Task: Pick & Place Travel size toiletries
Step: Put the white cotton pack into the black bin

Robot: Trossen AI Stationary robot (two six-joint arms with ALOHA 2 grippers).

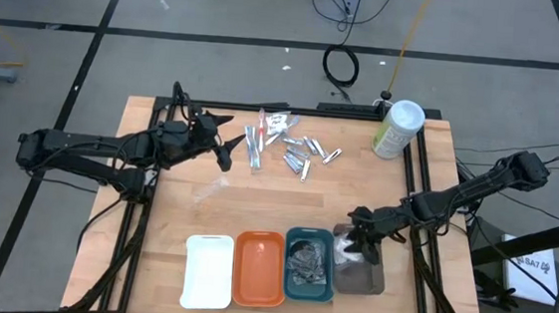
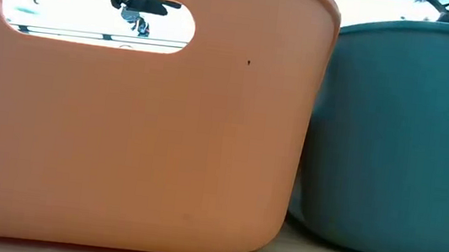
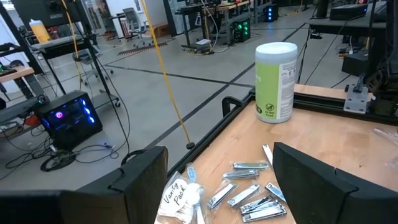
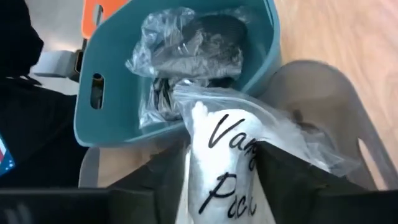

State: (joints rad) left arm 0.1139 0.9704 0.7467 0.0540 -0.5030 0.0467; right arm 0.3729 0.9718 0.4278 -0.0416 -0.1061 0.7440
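The loose toiletries lie on the far part of the table: silvery metal pieces (image 1: 304, 157) (image 3: 249, 193), slim clear-wrapped sticks (image 1: 255, 145) and a clear "Vanity Pack" bag (image 3: 177, 196). My left gripper (image 1: 228, 152) (image 3: 217, 186) hangs open just left of this pile, touching nothing. My right gripper (image 1: 357, 245) (image 4: 224, 186) is over the grey tray (image 1: 365, 278) (image 4: 336, 106), shut on another clear bag of white pads (image 4: 224, 155). Dark bundles in clear wrap (image 4: 199, 37) (image 1: 306, 264) lie in the teal tray (image 1: 311, 232) (image 4: 112, 112). My right gripper pinches the clear bag of white pads between its two fingers, on the bag's printed middle (image 4: 249, 168). The fingers slant down from the table's right. The bag's far end (image 4: 186, 93) reaches toward the teal tray's wall, above the grey tray; whether it rests there I cannot tell.
Along the near edge stand a white tray (image 1: 207, 271), an orange tray (image 1: 259, 268) (image 2: 122, 131), the teal tray (image 2: 409, 147) and the grey tray. A pale-green canister with a white lid (image 1: 399, 129) (image 3: 275, 81) stands at the far right corner. Bare wood lies mid-table.
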